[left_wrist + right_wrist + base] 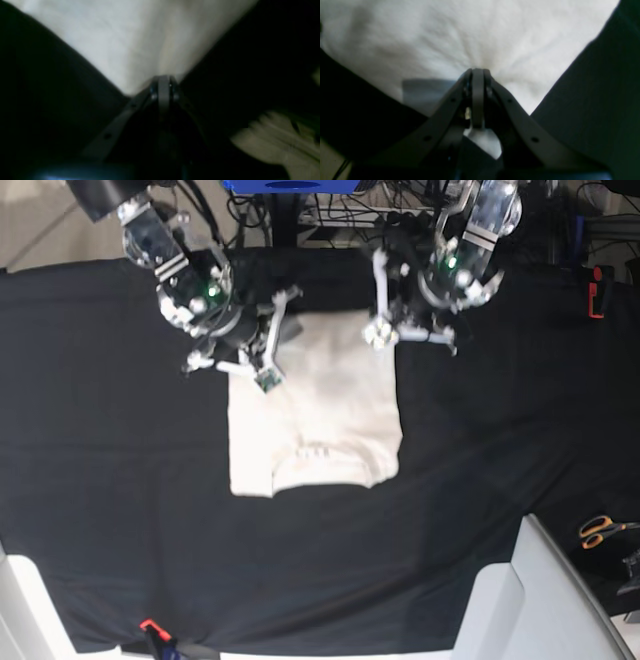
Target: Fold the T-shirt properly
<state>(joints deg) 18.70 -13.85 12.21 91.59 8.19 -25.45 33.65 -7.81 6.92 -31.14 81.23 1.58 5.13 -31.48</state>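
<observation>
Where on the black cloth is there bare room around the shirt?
Bare stretches of black cloth lie either side of the T-shirt and below its collar edge. Crowded along the shirt's top edge, where the left hand and right hand grip it.

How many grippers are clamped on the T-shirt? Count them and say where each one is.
2. The right gripper pinches the T-shirt at its far corner on the base view's left; the left gripper pinches the far corner on that view's right.
</observation>
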